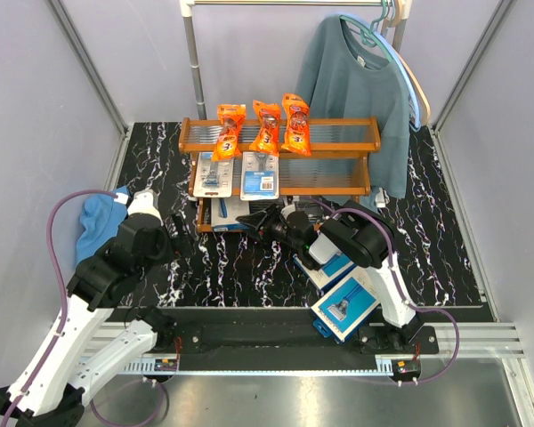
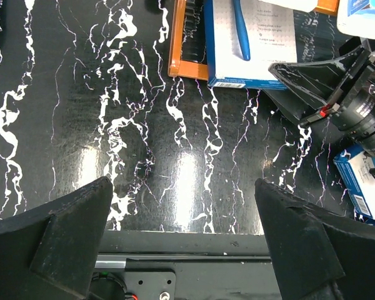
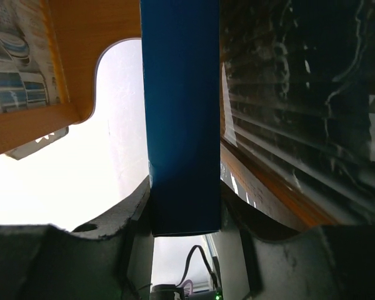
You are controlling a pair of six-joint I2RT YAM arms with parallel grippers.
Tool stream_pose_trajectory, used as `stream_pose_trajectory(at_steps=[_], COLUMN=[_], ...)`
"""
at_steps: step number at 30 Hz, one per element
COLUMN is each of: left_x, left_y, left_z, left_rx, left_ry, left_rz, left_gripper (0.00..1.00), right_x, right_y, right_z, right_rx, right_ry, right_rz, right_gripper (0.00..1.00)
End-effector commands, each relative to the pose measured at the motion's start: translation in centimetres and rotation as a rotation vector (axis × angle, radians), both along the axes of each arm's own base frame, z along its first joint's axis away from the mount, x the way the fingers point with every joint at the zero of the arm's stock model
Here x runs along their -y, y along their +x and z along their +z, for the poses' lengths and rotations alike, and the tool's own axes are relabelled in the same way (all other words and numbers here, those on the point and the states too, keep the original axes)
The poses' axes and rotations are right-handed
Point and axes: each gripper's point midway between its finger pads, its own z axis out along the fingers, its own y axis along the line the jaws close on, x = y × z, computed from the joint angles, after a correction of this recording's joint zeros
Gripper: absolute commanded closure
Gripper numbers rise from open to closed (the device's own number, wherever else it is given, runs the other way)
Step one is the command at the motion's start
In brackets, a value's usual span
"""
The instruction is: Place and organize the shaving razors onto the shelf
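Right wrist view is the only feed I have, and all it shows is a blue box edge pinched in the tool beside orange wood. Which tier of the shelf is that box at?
Observer: The lowest tier, at its left end. The top camera shows the right tool holding the blue box flat, partly inside the shelf.
Operator: What's on the upper tiers?
Observer: Three orange bags on the top tier, two blister cards on the middle one.
Operator: Any boxes not shelved yet?
Observer: Two more boxes lie on the table near its front edge, right of centre.
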Motion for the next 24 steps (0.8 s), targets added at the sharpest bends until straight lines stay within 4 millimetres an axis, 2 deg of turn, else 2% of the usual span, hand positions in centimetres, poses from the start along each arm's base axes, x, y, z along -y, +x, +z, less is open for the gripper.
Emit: stream_pose_trajectory(at_steps=[1, 4, 10, 24], left_x=[0.5, 0.5, 0.5, 0.4], left_y=[0.3, 0.3, 0.3, 0.3], left_z=[0.7, 0.7, 0.9, 1.0], left_rx=[0.031, 0.032, 0.041, 0.045], left_ry=[-0.015, -0.016, -0.018, -0.012], left_rz=[-0.028, -0.028, -0.03, -0.032], left_gripper=[0.01, 0.01, 0.01, 0.01], right_x=[-0.2, -0.4, -0.2, -0.8], right_y=[1.0, 0.9, 0.5, -1.3], right_z=[6.1, 6.2, 5.8, 5.1], right_rx=[0.173, 0.172, 0.161, 0.135], right_ry=[0.182, 0.179, 0.148, 0.056], right_rz=[-0.022, -0.013, -0.021, 0.011], right_gripper=[0.87, 0.8, 0.57, 0.33])
